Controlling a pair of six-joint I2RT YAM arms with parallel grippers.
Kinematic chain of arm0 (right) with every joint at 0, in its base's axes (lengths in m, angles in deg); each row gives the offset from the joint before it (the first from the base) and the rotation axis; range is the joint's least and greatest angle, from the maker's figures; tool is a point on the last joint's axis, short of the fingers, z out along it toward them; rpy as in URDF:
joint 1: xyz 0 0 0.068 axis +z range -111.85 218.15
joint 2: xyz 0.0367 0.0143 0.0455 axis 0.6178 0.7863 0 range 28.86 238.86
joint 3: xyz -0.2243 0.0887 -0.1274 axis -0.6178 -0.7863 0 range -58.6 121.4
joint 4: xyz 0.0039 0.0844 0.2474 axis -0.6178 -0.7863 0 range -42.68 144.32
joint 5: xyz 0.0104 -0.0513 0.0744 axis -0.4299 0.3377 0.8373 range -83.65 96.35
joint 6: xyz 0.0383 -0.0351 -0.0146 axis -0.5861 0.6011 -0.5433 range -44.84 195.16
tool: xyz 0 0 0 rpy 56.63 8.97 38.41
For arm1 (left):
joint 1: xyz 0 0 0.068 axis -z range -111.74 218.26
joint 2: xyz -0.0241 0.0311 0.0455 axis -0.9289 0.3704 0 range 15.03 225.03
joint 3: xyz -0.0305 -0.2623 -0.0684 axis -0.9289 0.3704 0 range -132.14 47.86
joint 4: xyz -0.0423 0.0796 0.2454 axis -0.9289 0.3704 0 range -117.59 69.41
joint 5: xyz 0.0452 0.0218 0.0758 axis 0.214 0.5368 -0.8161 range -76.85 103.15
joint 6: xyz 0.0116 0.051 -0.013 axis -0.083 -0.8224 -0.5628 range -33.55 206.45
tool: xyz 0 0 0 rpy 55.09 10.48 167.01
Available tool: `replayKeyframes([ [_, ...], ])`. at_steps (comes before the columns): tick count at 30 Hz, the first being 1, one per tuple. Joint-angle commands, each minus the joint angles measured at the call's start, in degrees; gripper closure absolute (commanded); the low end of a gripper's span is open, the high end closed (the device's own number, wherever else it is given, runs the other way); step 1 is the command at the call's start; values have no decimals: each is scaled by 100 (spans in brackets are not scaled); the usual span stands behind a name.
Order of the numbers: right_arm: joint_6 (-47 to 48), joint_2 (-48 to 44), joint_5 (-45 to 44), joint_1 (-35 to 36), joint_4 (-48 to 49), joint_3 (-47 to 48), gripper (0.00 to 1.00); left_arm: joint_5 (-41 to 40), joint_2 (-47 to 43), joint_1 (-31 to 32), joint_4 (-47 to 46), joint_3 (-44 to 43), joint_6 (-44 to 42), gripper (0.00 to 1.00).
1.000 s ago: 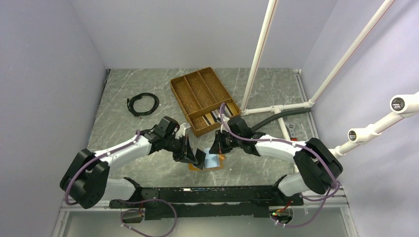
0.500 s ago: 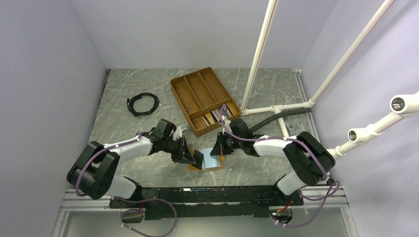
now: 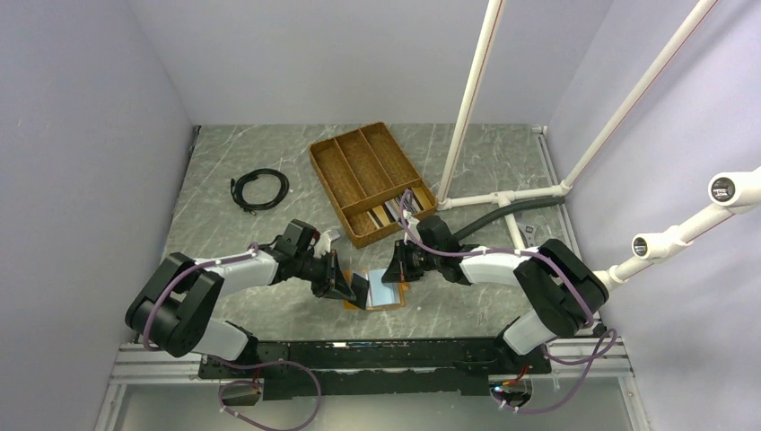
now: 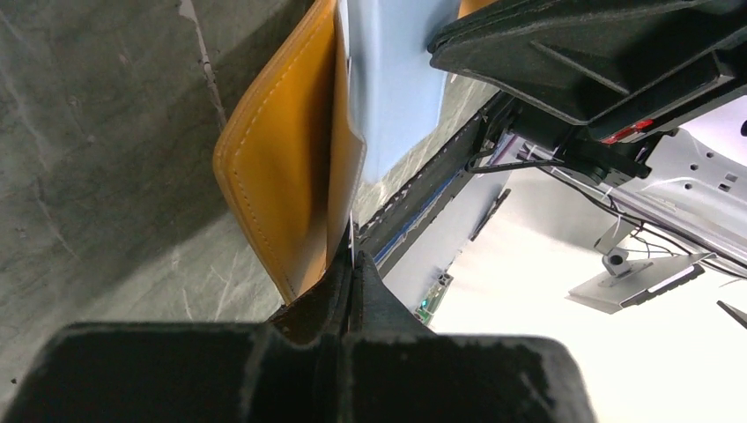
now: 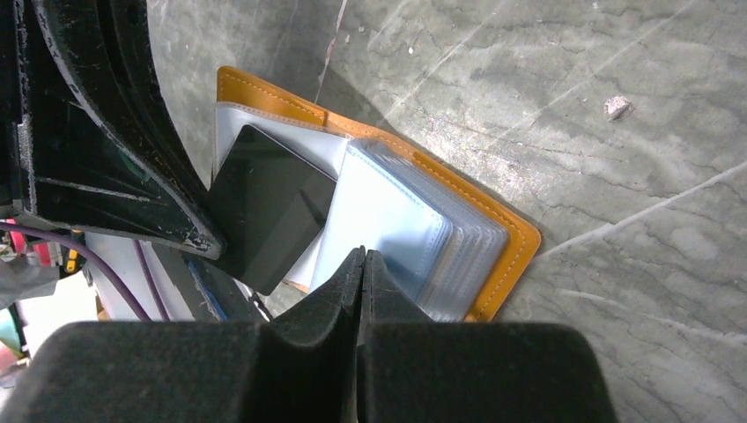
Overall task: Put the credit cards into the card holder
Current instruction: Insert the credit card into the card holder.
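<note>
The card holder (image 3: 388,293), orange leather with pale blue lining, lies open on the table between my grippers. In the right wrist view its clear sleeves (image 5: 396,229) are fanned over the orange cover (image 5: 506,238). A dark card (image 5: 269,207) lies on the left flap's lining and sticks out past its edge. My left gripper (image 3: 357,289) is shut on that card, which shows edge-on between its tips (image 4: 352,263) beside the orange flap (image 4: 282,159). My right gripper (image 3: 396,269) is shut, with its tips (image 5: 363,257) at the sleeves' edge. More cards (image 3: 391,214) lie in the tray.
A brown divided wicker tray (image 3: 363,162) stands behind the holder. A coiled black cable (image 3: 260,189) lies at the back left. White pipes (image 3: 471,99) and a grey hose (image 3: 502,211) stand at the right. The arms' base rail (image 3: 377,355) runs along the near edge.
Both arms have folded lower and closer in. The grippers have stayed at the holder, with the left one shifted slightly toward it.
</note>
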Motion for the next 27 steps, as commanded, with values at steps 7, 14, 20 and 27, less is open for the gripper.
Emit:
replayKeyframes([
  [7, 97, 13, -79, -18, 11, -131, 100, 75, -518, -10, -306, 149, 7, 100],
  [14, 106, 74, -42, -18, 19, -90, 100, 121, -571, -5, -432, 272, 65, 100],
  [20, 114, 26, -68, -18, -2, -102, 100, 92, -414, -6, -432, 276, 34, 100],
  [27, 106, 123, -11, -20, 54, -99, 100, 165, -237, -5, -766, 382, 93, 100],
])
